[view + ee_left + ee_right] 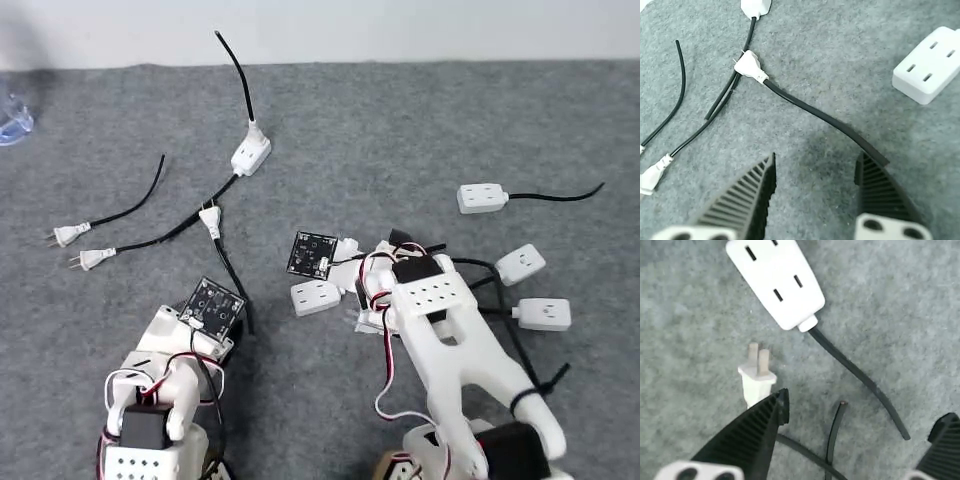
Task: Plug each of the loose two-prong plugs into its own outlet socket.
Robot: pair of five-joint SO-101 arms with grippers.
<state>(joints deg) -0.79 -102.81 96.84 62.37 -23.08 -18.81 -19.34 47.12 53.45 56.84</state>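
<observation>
Left gripper (815,167): jaws apart; a plug (751,66) lies well ahead of them, its cable (825,117) ending beside one jaw tip. Right gripper (860,415): jaws wide apart; a second plug (757,376) lies against one jaw, prongs pointing toward a socket (775,280) just ahead.

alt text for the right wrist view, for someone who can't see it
The right gripper is open over grey carpet, a white two-prong plug beside one finger, its prongs pointing roughly toward a white outlet socket with a black cord.
</observation>
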